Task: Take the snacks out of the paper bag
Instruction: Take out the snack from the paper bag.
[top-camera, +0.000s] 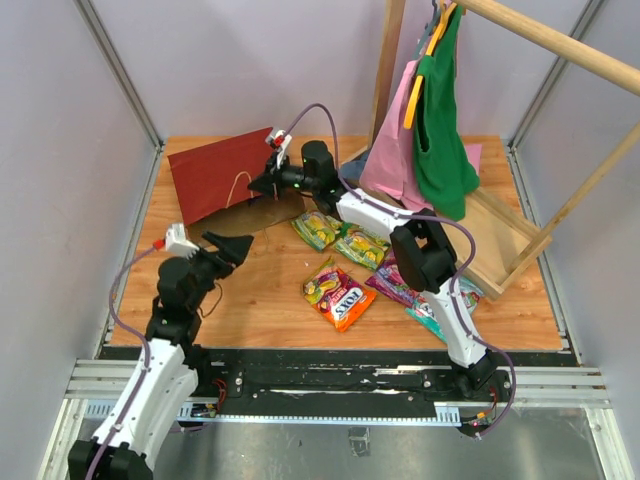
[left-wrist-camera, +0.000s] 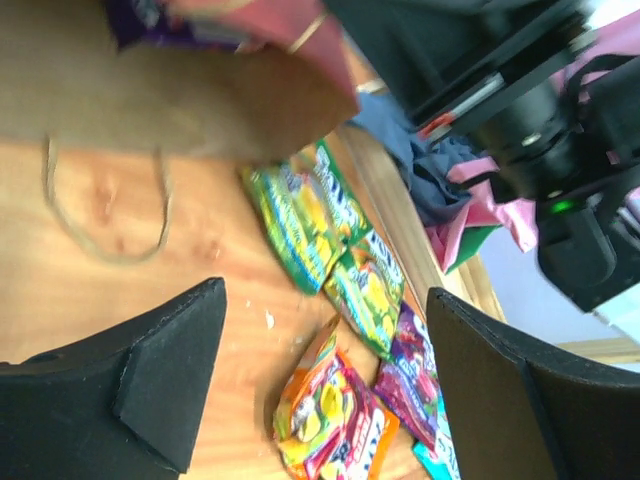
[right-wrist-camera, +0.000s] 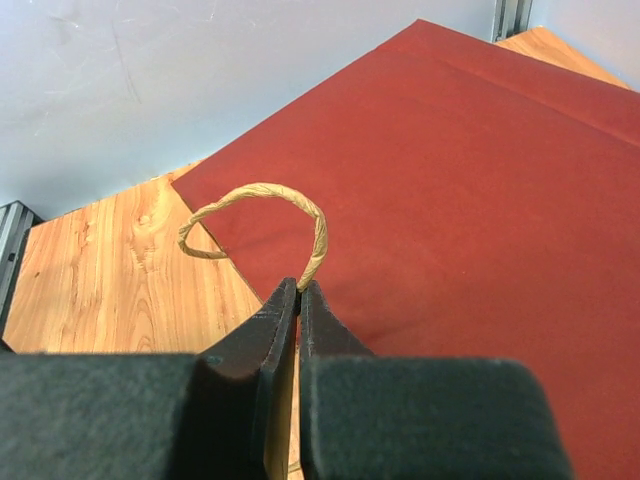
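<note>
The wooden table (top-camera: 250, 300) fills the overhead view and is walled by pale panels on the left, far and right sides. Its right rear corner is taken up by a pale wooden frame (top-camera: 508, 250), with a pink garment (top-camera: 392, 150) and a green garment (top-camera: 447, 150) hanging above it. The bare wood is therefore on the left and along the near edge.

The paper bag (top-camera: 215, 175) lies on its side at the far left, near the left wall, with its mouth turned toward the middle of the table. Only the right wrist view shows its dark red upper panel close up. Only the left wrist view looks toward the brown kraft mouth, where a purple shape sits (too blurred to say more) and a second loop of twine lies flat on the wood.

The snacks (top-camera: 340, 295) on the table spread from just beside the mouth toward the right. Two green-and-yellow packets (top-camera: 317, 230) are nearest the bag and an orange one is nearer the centre. Purple and teal ones are partly under the right arm.

The left gripper (top-camera: 235, 245) hovers over bare wood near the bag's mouth. Its fingers (left-wrist-camera: 170, 380) are spread wide, hold nothing and touch nothing. The right gripper (right-wrist-camera: 298, 292) is at the bag's upper edge, its jaws pressed together on the twine handle (right-wrist-camera: 262, 192), whose loop arches up over the red panel.
</note>
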